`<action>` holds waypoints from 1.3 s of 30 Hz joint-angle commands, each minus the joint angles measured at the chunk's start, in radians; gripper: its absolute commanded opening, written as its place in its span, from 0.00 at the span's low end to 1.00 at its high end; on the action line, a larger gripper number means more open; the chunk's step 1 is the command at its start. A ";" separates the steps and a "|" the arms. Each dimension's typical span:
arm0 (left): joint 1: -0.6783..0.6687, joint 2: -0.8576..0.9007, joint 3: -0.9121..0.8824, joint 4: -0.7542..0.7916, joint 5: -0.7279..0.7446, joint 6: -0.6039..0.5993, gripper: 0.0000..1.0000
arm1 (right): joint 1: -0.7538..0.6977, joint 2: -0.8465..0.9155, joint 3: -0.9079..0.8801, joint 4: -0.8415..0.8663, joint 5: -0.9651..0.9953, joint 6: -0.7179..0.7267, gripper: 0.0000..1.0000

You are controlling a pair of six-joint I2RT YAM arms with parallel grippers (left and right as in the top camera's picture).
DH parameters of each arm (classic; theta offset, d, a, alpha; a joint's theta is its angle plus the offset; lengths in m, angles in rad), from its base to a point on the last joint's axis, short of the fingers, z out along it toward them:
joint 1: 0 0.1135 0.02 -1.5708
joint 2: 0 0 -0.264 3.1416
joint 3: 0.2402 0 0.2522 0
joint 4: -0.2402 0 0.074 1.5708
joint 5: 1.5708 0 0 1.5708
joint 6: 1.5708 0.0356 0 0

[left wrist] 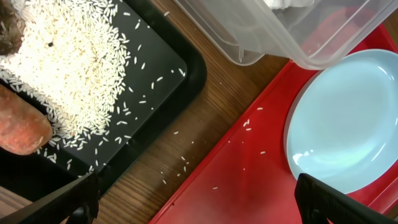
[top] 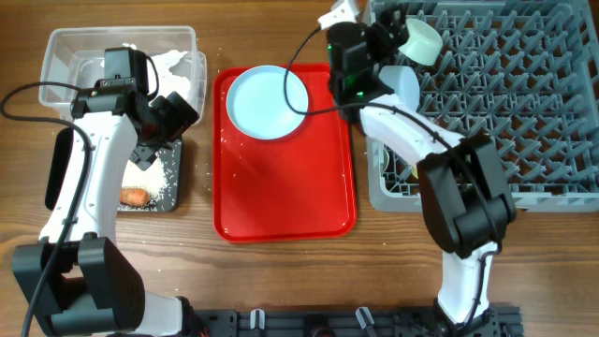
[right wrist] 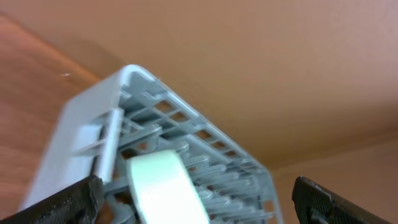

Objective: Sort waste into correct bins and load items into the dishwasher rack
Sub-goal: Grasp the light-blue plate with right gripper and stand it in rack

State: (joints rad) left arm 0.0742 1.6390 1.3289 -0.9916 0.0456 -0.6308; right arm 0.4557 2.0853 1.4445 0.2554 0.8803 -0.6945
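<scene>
Overhead and two wrist views of a wooden worktop [top: 281, 281].

(a) The left gripper [left wrist: 196, 186] hovers over the strip between the black tray [left wrist: 177, 68] and the red tray [left wrist: 249, 180]. Its jaws are spread wide with nothing between them.

(b) In the black tray, whose long axis runs from left to right, lie a spread of rice [left wrist: 68, 68], a brown lump [left wrist: 9, 34] at one edge and the carrot [top: 136, 196]. The carrot lies flat with its long axis along that of the tray, at the tray's near side.

(c) The clear tub [top: 70, 56] sits just beyond the black tray, its long axis left to right, with white tissue [top: 168, 64] inside.

(d) The pale blue plate [top: 269, 101] lies flat on the far half of the red tray.

(e) The right gripper [right wrist: 196, 193] is at the far left corner of the dishwasher rack [top: 524, 103]. Its jaws are spread to either side of the pale green bowl [right wrist: 165, 186], which stands tipped on its edge among the pegs. No contact is visible.

(f) The pale blue bowl [top: 404, 84] sits in the rack just nearer, partly hidden by the arm.
</scene>
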 commanded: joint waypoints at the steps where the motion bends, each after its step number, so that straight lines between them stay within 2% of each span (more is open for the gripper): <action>1: 0.002 -0.020 0.011 -0.001 -0.013 -0.006 1.00 | 0.024 -0.101 0.009 -0.175 -0.168 0.318 1.00; 2: 0.002 -0.020 0.011 0.000 -0.013 -0.006 1.00 | 0.026 -0.117 0.009 -0.235 -0.227 0.382 1.00; 3: 0.002 -0.020 0.011 -0.001 -0.014 -0.006 1.00 | 0.029 -0.158 0.009 -0.399 -0.445 0.554 1.00; 5: 0.002 -0.020 0.011 -0.001 -0.014 -0.006 1.00 | 0.029 -0.187 0.009 -0.527 -0.734 0.721 1.00; 7: 0.002 -0.020 0.011 0.000 -0.013 -0.006 1.00 | 0.029 -0.195 0.008 -0.594 -1.030 0.858 1.00; 8: 0.002 -0.020 0.011 0.000 -0.014 -0.006 1.00 | 0.029 -0.195 0.008 -0.609 -1.102 0.917 1.00; 9: 0.002 -0.020 0.011 0.000 -0.014 -0.006 1.00 | 0.029 -0.192 0.003 -0.611 -1.148 1.040 1.00; 10: 0.002 -0.020 0.011 0.000 -0.013 -0.006 1.00 | 0.030 -0.190 -0.003 -0.609 -1.157 1.136 1.00; 11: 0.002 -0.020 0.011 0.000 -0.014 -0.006 1.00 | 0.031 -0.183 -0.018 -0.583 -1.171 1.174 1.00; 14: 0.002 -0.020 0.011 0.000 -0.014 -0.006 1.00 | 0.032 -0.138 -0.020 -0.592 -1.117 1.201 0.92; 15: 0.002 -0.020 0.011 0.000 -0.013 -0.006 1.00 | 0.034 -0.124 -0.020 -0.602 -1.102 1.234 0.86; 17: 0.002 -0.020 0.011 0.000 -0.014 -0.006 1.00 | 0.043 -0.085 -0.020 -0.617 -1.066 1.286 0.68; 18: 0.002 -0.020 0.011 0.000 -0.014 -0.006 1.00 | 0.052 -0.064 -0.020 -0.626 -1.030 1.316 0.55; 25: 0.002 -0.020 0.011 0.000 -0.014 -0.006 1.00 | 0.088 0.010 -0.019 -0.650 -0.932 1.379 0.53; 28: 0.002 -0.020 0.011 0.000 -0.014 -0.006 1.00 | 0.087 0.035 -0.019 -0.638 -0.928 1.402 0.46; 29: 0.002 -0.020 0.011 0.000 -0.014 -0.006 1.00 | 0.087 0.043 -0.018 -0.634 -0.928 1.405 0.41; 30: 0.002 -0.020 0.011 0.000 -0.013 -0.006 1.00 | 0.088 0.055 -0.015 -0.629 -0.929 1.410 0.31; 32: 0.002 -0.020 0.011 0.000 -0.013 -0.006 1.00 | 0.088 0.069 -0.015 -0.631 -0.929 1.431 0.21; 39: 0.002 -0.020 0.011 -0.001 -0.013 -0.006 1.00 | 0.087 0.090 0.010 -0.678 -0.953 1.427 0.04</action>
State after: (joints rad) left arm 0.0742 1.6382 1.3289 -0.9916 0.0456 -0.6312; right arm 0.5426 2.1372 1.4296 -0.3809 -0.0666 0.7288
